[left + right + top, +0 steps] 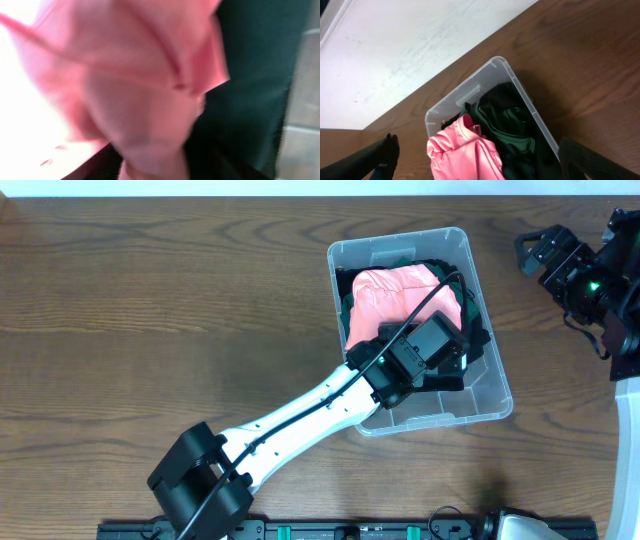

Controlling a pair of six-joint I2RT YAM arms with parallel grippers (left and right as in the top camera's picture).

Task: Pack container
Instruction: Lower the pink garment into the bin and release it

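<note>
Overhead, the clear container (470,408) is sitting on the wooden counter (150,330), right of centre and slightly skewed. Clothes are piling up inside it: a pink garment (400,295) is lying on top toward the far end, a dark green garment (345,308) is peeking out beside it, and black fabric (478,330) is lining the right wall. The near right corner of the bin is showing bare plastic.

The left gripper (445,340) is reaching down into the container, right over the pink garment. Its wrist camera is filling with blurred pink cloth against dark green, so I cannot tell how wide it is standing or whether it is gripping anything.

The right gripper (528,248) is hovering off to the container's right, well apart from it, with its fingers (385,152) spreading wide and holding nothing.
</note>
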